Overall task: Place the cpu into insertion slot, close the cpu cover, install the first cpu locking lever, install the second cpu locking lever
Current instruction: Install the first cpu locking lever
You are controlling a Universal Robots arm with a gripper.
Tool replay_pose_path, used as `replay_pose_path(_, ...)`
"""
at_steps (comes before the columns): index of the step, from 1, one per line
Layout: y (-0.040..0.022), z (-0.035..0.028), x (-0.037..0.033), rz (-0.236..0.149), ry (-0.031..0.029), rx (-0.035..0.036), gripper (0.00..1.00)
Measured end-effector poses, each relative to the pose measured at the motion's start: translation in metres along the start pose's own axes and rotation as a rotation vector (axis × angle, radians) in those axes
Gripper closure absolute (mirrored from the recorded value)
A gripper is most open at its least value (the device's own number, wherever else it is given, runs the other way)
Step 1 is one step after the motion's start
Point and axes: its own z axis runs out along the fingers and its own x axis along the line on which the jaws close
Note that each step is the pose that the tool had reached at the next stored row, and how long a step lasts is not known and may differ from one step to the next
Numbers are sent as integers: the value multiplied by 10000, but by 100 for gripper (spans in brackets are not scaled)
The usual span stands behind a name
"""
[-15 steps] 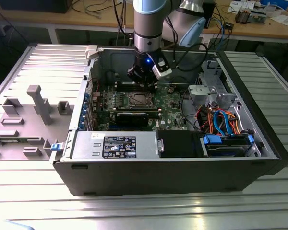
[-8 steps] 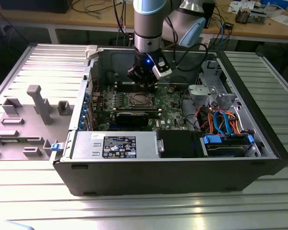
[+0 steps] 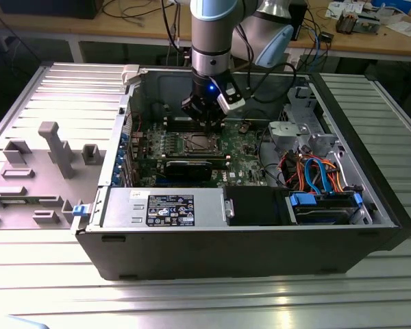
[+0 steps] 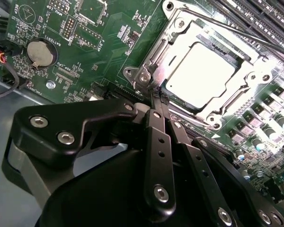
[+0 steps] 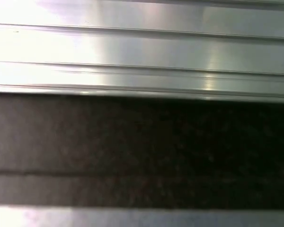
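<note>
Nearest you in the second wrist view, the pincer [image 4: 156, 98] has its black fingers [image 4: 160, 156] pressed together with nothing between them, tips down at the corner of the insertion slot [image 4: 146, 78]. Just past the tips the cpu [image 4: 201, 71] lies flat in that socket, its dull silver top facing up — square, so no long axis to speak of, its edges in line with the socket's. The cpu cover [image 4: 177, 35] lies closed around it, the chip showing through its window. The green motherboard [image 4: 104, 52] carries all this, a coin cell [image 4: 40, 53] off to one side. In the exterior view the pincer [image 3: 207, 120] hangs inside the open computer case [image 3: 260, 243], which rests on the ribbed bench [image 3: 192, 301] — cpu [image 3: 195, 143] just below it.
</note>
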Motion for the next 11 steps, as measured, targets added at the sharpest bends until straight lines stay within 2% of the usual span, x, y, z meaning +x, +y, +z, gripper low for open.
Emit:
replay_pose_path(4, 7, 19, -1, -3, 6, 65, 89)
replay_pose_path(9, 11, 33, -2, -3, 3, 63, 89)
replay_pose_path(11, 12, 33, -1, 0, 3, 41, 89)
